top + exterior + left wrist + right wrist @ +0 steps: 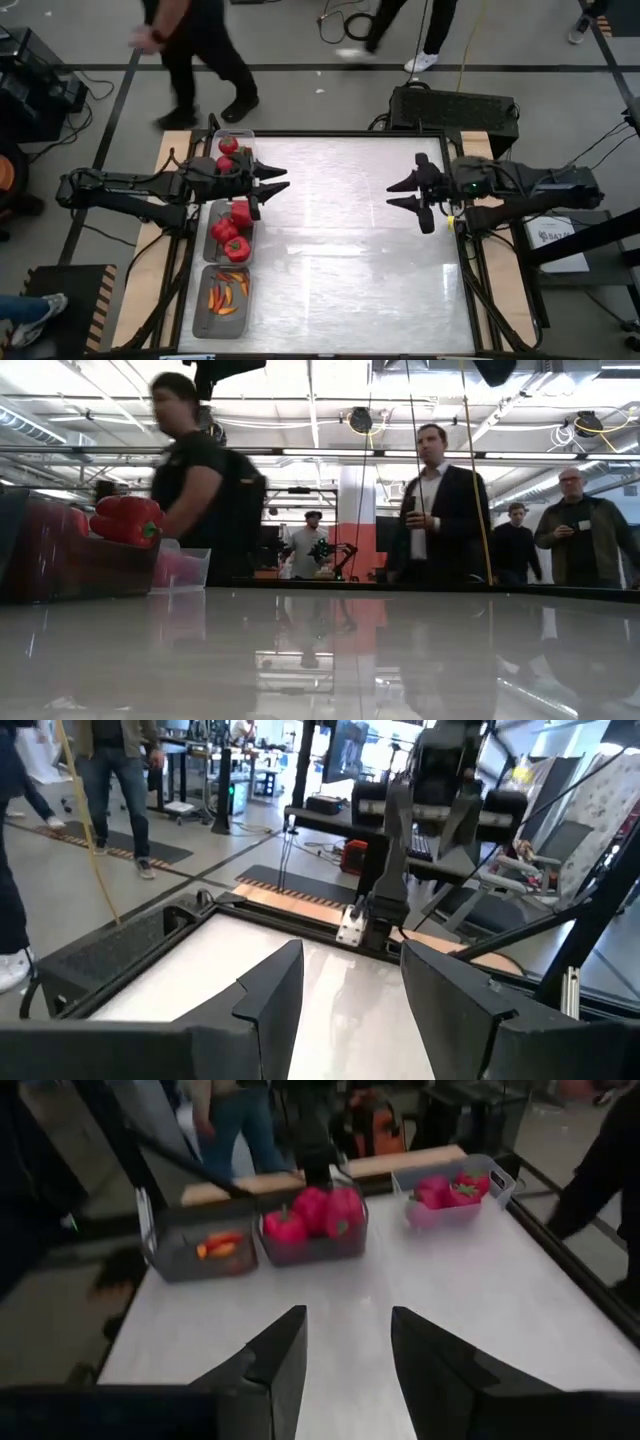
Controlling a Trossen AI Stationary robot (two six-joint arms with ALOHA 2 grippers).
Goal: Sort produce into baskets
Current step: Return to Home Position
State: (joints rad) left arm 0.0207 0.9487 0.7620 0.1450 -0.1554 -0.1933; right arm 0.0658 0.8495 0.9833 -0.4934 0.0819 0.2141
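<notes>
Left gripper (276, 180), right gripper (400, 193) both spread, empty, chilies (228, 296) plain from above, unseen in low view

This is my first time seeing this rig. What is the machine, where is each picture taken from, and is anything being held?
It is a robot with two dark arms at a table. The high view looks straight down. The low view looks level across the tabletop toward people beyond. Each wrist view looks past that arm's own fingers. The left gripper and right gripper face each other over the table, both open, holding nothing. On the left arm's side stand three trays: tomatoes, red peppers, chili peppers.
</notes>
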